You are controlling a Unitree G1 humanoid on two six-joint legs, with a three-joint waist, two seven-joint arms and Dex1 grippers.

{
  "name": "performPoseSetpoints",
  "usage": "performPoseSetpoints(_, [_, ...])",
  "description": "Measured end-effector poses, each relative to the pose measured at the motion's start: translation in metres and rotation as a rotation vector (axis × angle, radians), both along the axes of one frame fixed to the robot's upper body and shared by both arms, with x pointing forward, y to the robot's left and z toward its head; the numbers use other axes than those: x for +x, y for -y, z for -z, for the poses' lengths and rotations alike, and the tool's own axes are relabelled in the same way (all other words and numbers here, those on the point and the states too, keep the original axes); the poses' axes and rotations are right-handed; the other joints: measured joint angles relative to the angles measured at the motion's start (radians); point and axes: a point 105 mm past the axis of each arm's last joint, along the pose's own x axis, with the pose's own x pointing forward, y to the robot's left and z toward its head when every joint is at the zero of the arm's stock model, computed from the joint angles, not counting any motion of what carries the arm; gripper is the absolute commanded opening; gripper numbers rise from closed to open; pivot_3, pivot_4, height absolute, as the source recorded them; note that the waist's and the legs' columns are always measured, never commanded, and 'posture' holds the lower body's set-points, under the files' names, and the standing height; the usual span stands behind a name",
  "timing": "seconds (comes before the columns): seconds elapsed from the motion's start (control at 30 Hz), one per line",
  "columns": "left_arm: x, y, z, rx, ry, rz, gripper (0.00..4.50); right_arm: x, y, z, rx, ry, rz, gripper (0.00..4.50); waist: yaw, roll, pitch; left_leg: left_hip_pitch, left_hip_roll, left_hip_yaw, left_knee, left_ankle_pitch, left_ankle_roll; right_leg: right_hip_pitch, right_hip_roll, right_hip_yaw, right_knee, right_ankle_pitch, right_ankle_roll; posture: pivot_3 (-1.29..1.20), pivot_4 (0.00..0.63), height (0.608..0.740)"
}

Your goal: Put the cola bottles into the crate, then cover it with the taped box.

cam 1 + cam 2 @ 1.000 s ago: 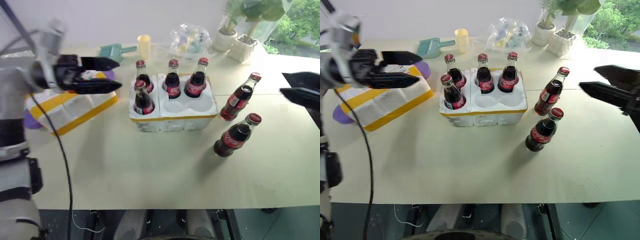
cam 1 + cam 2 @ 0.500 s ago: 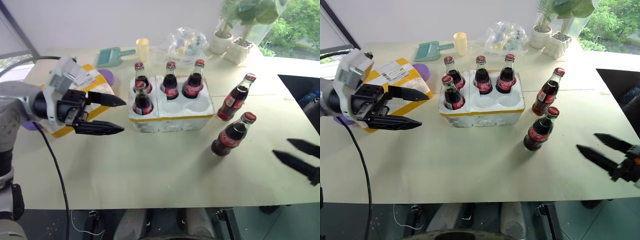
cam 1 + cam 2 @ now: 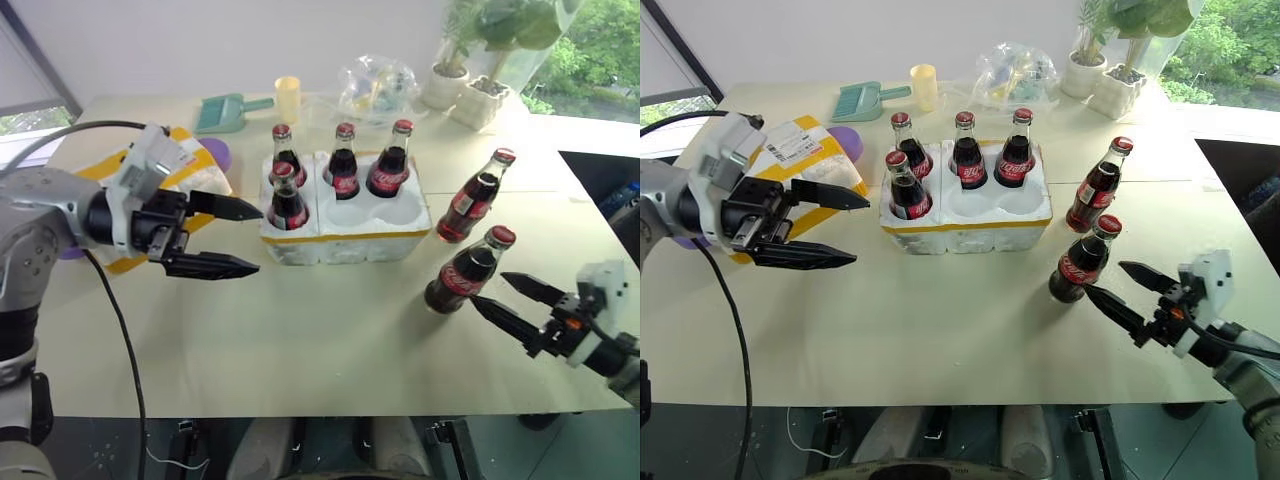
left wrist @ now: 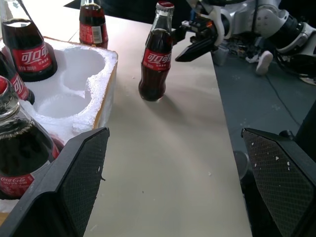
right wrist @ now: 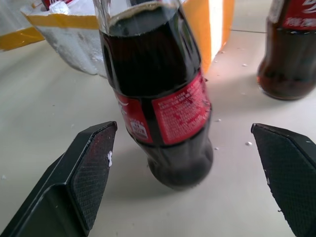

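Right eye view: four cola bottles (image 3: 963, 150) stand upright in the crate (image 3: 965, 210), three in the far row of wells and one in the near left well; the two near wells beside it are bare. Two more bottles stand on the table (image 3: 940, 330) to the crate's right, the nearer bottle (image 3: 1080, 262) just in front of the farther bottle (image 3: 1100, 186). The taped box (image 3: 790, 165) lies to the crate's left, partly behind the left arm, with its white label facing up.

Compared with a second ago, the right gripper (image 3: 1120, 292) has dropped from up beside the farther bottle to table level; its fingers are spread wide and point at the nearer bottle without touching it. In the right wrist view that bottle (image 5: 163, 98) stands between the two fingertips. The left gripper (image 3: 835, 226) has come down and slightly toward the crate; its fingers are spread wide and empty, just left of the crate, in front of the taped box.
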Motion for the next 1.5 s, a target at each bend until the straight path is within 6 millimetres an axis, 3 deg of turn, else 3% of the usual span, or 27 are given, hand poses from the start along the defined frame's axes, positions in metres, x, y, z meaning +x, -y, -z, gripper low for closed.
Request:
performPoseSetpoints(0.33, [0.0,0.001,0.0,0.001,0.008,-0.007,4.47,0.03,-0.02,0.0,0.039,0.021,-0.055,4.5,0.0,0.0,0.0,0.0,0.0,0.0,0.0,0.0,0.0,0.0,0.0,0.0,0.0,0.0,0.0,0.0,0.15,0.74])
performPoseSetpoints(0.4, [-0.001,0.002,-0.001,0.002,0.011,-0.003,4.5,0.035,-0.022,0.005,0.039,0.011,-0.051,3.94,0.001,0.0,0.0,0.0,0.0,0.0,0.0,0.0,0.0,0.0,0.0,0.0,0.0,0.0,0.001,0.0,0.15,0.74])
performPoseSetpoints(0.47, [-0.001,0.003,-0.001,0.0,0.011,-0.002,4.5,0.038,-0.024,0.007,0.047,0.009,-0.053,3.03,0.001,0.0,0.0,0.0,0.0,0.0,0.0,0.0,0.0,0.0,0.0,0.0,0.0,0.001,0.001,0.0,0.15,0.74])
performPoseSetpoints(0.5, [-0.001,0.003,-0.001,0.0,0.012,-0.004,4.5,0.04,-0.023,0.005,0.048,0.018,-0.043,2.84,0.0,0.0,0.0,0.0,0.0,0.0,0.0,0.0,0.0,0.0,0.0,0.0,0.0,0.001,0.001,0.0,0.15,0.74])
performPoseSetpoints(0.67, [0.0,0.003,-0.001,0.0,0.016,-0.018,4.5,0.039,-0.026,-0.003,0.138,0.005,-0.062,2.86,-0.001,0.0,0.001,0.0,0.0,0.0,-0.001,0.0,0.0,-0.001,0.0,0.0,0.0,0.001,0.001,0.0,0.15,0.74])
performPoseSetpoints(0.73, [0.001,0.002,-0.001,-0.001,0.018,-0.026,4.5,0.043,-0.031,-0.026,0.226,0.036,-0.101,2.86,-0.004,0.002,0.003,0.0,0.0,0.0,-0.001,0.0,0.0,-0.001,0.0,0.0,0.0,0.001,0.001,0.0,0.15,0.74])
performPoseSetpoints(0.9, [0.002,0.002,0.0,-0.004,0.019,-0.04,4.5,0.051,-0.052,-0.122,0.311,0.289,-0.268,2.86,-0.006,0.003,0.003,0.0,0.001,0.001,-0.003,0.0,0.0,-0.002,0.001,0.001,0.0,0.001,0.001,0.0,0.15,0.74])
performPoseSetpoints(0.97, [0.003,0.001,0.0,-0.009,0.023,-0.049,4.5,0.056,-0.067,-0.135,0.317,0.311,-0.317,2.86,-0.004,0.002,0.004,0.0,0.001,0.001,-0.003,0.0,0.0,-0.002,0.001,0.001,0.0,0.0,0.001,0.0,0.15,0.74])
performPoseSetpoints(1.27, [0.007,0.002,0.0,-0.026,0.039,-0.078,4.5,0.115,-0.133,-0.123,0.285,0.225,-0.378,2.86,-0.002,0.002,0.004,-0.001,-0.001,0.001,-0.003,0.0,0.0,-0.004,0.001,0.001,0.0,0.001,0.001,0.0,0.15,0.74])
performPoseSetpoints(1.4, [0.008,0.0,0.001,-0.03,0.046,-0.099,4.5,0.131,-0.142,-0.1,0.231,0.18,-0.363,2.86,-0.003,0.002,0.004,-0.002,-0.002,0.001,-0.003,0.001,-0.002,-0.004,0.002,0.002,0.0,0.001,0.001,0.0,0.15,0.74])
performPoseSetpoints(1.5, [0.009,-0.002,0.0,-0.037,0.053,-0.117,4.5,0.132,-0.151,-0.077,0.116,0.149,-0.395,2.86,-0.007,0.002,0.004,-0.003,-0.002,0.001,-0.003,0.001,-0.002,-0.006,0.002,0.002,0.001,0.001,0.001,0.0,0.15,0.74])
